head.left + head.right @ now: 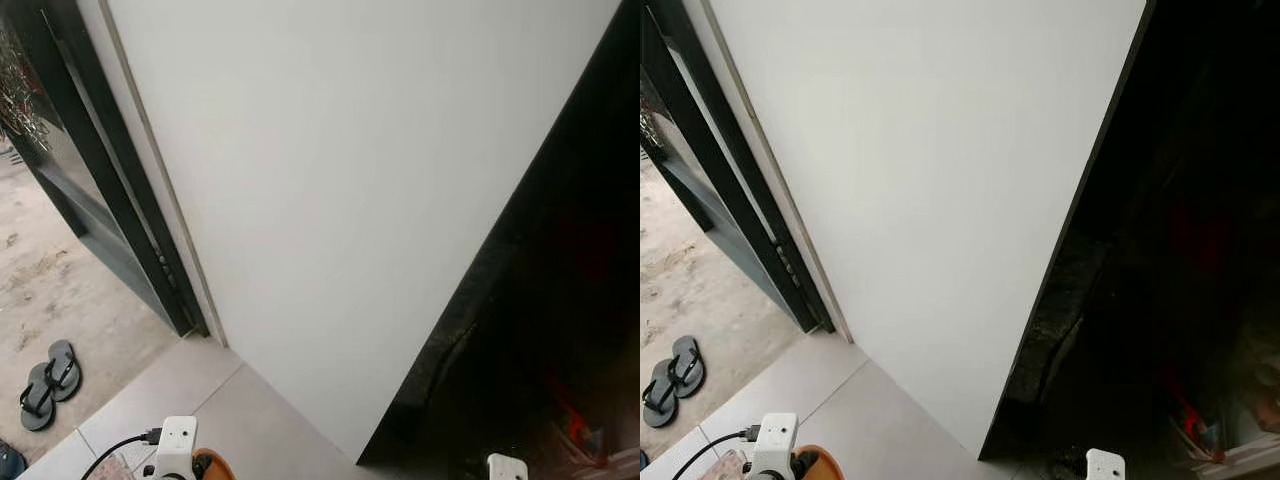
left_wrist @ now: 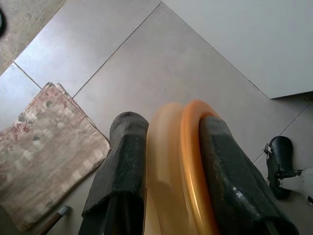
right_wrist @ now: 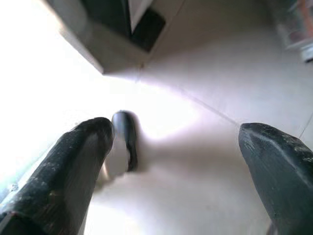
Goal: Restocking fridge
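A tall white fridge panel (image 1: 350, 180) stands straight ahead, with a dark opening (image 1: 560, 300) along its right side. My left gripper (image 2: 171, 125) hangs low over the tiled floor, shut on an orange round-rimmed thing (image 2: 188, 161) whose curved edge sits between the two black fingers. The same orange thing (image 1: 215, 467) peeks out beside my left wrist at the bottom of the left eye view. My right gripper (image 3: 178, 132) is open above the pale floor, with nothing between its fingers.
A black door frame (image 1: 110, 180) leads out at the left to bare ground, where a pair of flip-flops (image 1: 48, 383) lies. A patterned mat (image 2: 44, 147) lies on the tiles near my left gripper. Something red (image 1: 575, 425) sits low in the dark opening.
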Robot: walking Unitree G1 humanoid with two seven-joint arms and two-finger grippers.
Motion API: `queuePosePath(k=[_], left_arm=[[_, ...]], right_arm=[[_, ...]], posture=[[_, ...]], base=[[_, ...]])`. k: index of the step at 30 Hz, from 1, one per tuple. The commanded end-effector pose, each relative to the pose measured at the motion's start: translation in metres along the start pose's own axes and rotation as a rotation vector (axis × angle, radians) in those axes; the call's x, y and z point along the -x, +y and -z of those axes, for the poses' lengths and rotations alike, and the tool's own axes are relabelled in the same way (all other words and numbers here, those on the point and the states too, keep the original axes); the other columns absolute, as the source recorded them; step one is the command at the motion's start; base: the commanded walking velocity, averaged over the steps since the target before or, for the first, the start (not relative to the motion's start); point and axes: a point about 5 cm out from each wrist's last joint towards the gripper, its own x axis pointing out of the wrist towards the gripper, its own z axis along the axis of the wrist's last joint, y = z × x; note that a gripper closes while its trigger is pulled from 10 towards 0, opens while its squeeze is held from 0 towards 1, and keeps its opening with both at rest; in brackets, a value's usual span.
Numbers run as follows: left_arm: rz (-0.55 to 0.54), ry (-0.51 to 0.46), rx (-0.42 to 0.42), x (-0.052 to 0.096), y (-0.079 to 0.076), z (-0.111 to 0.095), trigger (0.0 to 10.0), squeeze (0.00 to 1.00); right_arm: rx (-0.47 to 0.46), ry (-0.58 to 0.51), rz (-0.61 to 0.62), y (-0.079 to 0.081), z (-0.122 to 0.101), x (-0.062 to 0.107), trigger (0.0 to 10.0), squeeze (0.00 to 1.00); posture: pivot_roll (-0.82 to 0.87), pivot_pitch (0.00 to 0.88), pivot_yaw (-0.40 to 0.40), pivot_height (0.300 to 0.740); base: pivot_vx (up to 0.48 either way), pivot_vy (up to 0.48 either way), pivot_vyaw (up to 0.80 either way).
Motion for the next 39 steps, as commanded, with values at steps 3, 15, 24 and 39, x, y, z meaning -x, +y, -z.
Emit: queuePosePath(k=[3, 15, 24, 39], left_arm=[[0.008, 0.092, -0.02, 0.004, 0.001, 0.021, 10.0, 0.0], [0.015, 0.088, -0.058, 0.003, 0.006, 0.016, 10.0, 0.0], [0.004, 0.095, -0.054, 0.004, 0.011, 0.018, 10.0, 0.0], [-0.006, 0.112, -0.043, 0.007, 0.017, 0.023, 10.0, 0.0]], right_arm=[[-0.084, 0.002, 0.012, 0.001, 0.003, 0.0, 10.0, 0.0], [-0.148, 0.041, 0.018, -0.009, 0.018, 0.004, 10.0, 0.0], [-0.217, 0.037, 0.044, -0.021, 0.022, 0.006, 10.0, 0.0], [-0.279, 0.063, 0.092, -0.001, 0.03, 0.006, 10.0, 0.0]], posture=[[-0.07, 0.014, 0.012, 0.74], [-0.08, 0.039, 0.021, 0.74], [-0.07, 0.056, 0.022, 0.74], [-0.06, 0.056, 0.023, 0.74]], base=[[0.0, 0.0, 0.0], [0.0, -0.104, 0.0], [0.0, -0.315, 0.25], [0.0, -0.319, -0.17]])
